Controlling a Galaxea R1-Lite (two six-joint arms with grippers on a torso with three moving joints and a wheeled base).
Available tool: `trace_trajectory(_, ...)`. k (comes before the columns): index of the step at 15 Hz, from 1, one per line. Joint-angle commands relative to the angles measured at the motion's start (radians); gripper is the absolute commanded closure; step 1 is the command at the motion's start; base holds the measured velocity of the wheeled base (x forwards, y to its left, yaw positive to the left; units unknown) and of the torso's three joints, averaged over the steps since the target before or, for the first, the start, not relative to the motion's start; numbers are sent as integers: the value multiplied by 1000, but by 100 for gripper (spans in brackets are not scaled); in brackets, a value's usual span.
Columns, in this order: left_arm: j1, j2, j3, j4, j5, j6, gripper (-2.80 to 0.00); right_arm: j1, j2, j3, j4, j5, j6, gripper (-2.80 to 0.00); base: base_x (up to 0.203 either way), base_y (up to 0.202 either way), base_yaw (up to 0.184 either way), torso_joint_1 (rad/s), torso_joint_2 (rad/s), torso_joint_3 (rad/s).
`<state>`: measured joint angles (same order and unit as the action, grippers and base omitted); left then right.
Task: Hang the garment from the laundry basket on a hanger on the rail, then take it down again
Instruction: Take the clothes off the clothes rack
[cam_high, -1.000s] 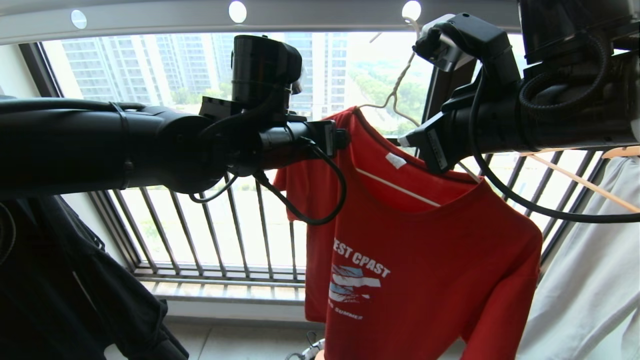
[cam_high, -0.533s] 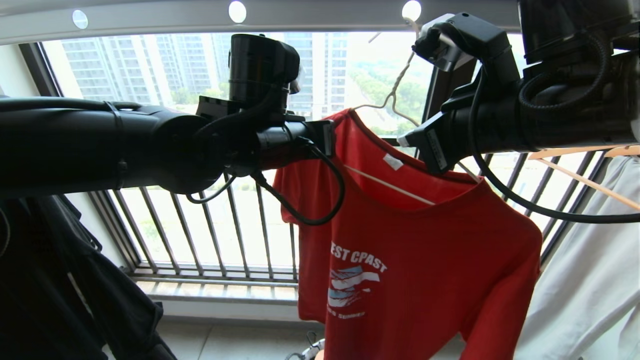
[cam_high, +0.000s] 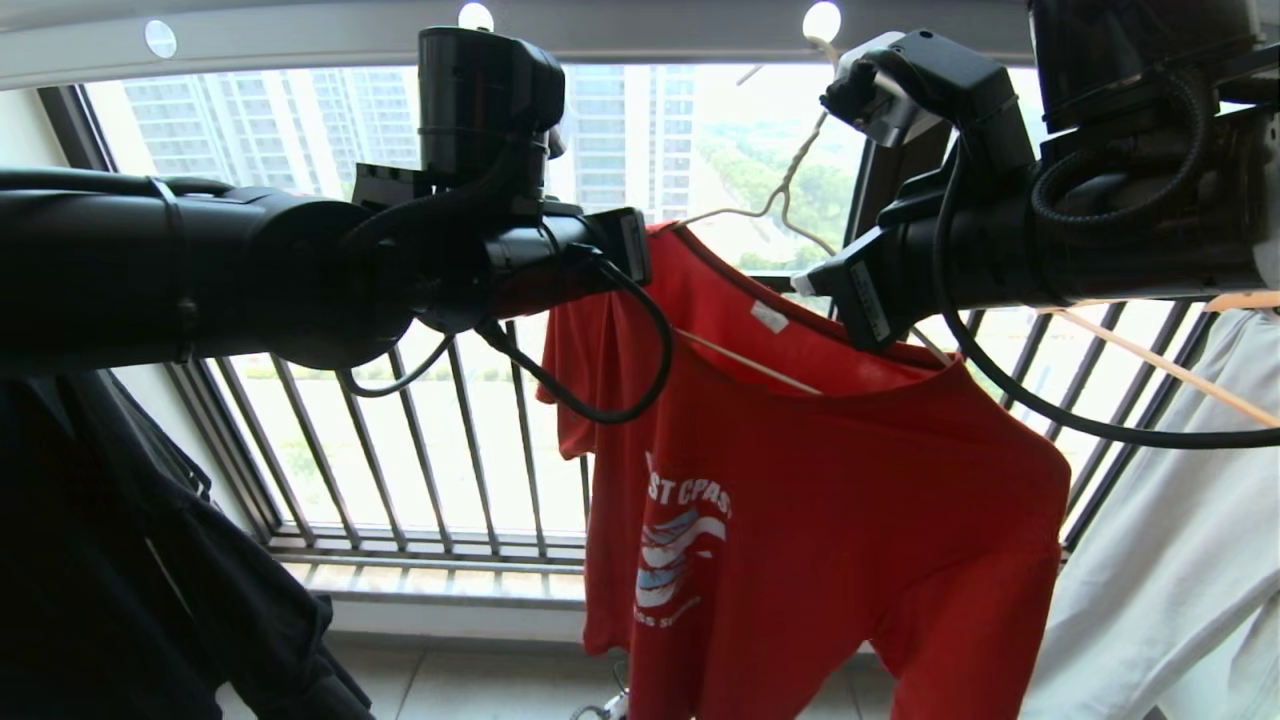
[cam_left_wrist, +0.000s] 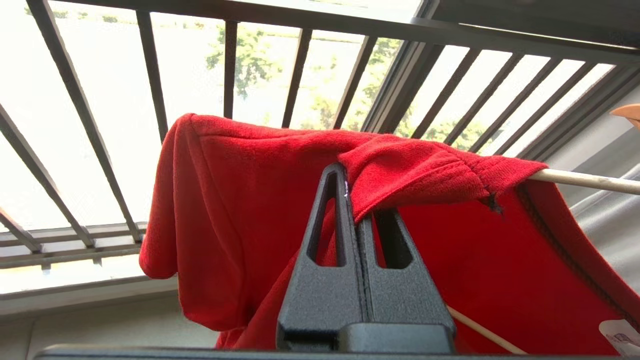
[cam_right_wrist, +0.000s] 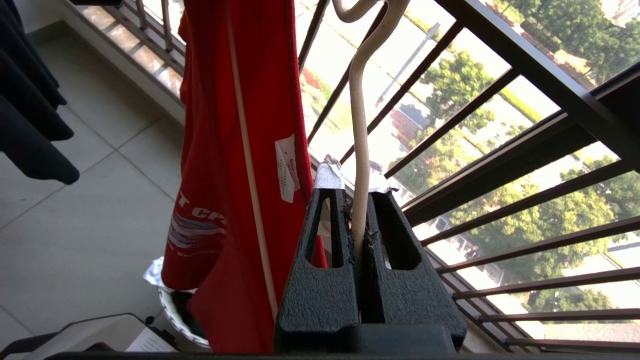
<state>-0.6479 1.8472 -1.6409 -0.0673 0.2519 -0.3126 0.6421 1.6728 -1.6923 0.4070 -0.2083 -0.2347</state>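
Risk: slip/tear | left hand (cam_left_wrist: 356, 210) pinched shut on garment (cam_high: 830, 480) shoulder fold at 9 o'clock of collar | right hand (cam_right_wrist: 358, 220) clamped on hanger (cam_right_wrist: 358, 150) neck, hook up by rail (cam_high: 300, 40) | tugging fabric sideways could skew hanger in right hand, snag cloth on wire end, or drop shirt past laundry basket (cam_right_wrist: 172, 305).

support: tiled floor (cam_right_wrist: 75, 215) | on it: laundry basket (cam_right_wrist: 175, 315) (partly hidden)
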Motion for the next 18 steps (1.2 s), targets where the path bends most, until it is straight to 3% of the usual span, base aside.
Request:
trace_trajectory(1, 24, 19, -4, -2, 1, -3, 0, 1, 0, 0, 4, -1, -2, 0, 0, 0, 0, 0, 0, 0)
trace_trajectory(6, 93, 63, -74, 0, 29, -39, 0, 1, -2, 0, 4, -2, -3, 0, 0, 0, 0, 0, 0, 0)
trace_trajectory(16, 94, 52, -68, 0, 26, -40, 0, 1, -7, 2, 4, -2, -9, 0, 0, 0, 0, 0, 0, 0)
trace_trajectory(17, 93, 46, -66, 0, 26, -40, -61, 1, -7, 2, 4, -2, -9, 0, 0, 0, 0, 0, 0, 0)
trace_trajectory(18, 89, 41, -59, 0, 26, -40, -280, 1, -7, 2, 4, -2, -9, 0, 0, 0, 0, 0, 0, 0)
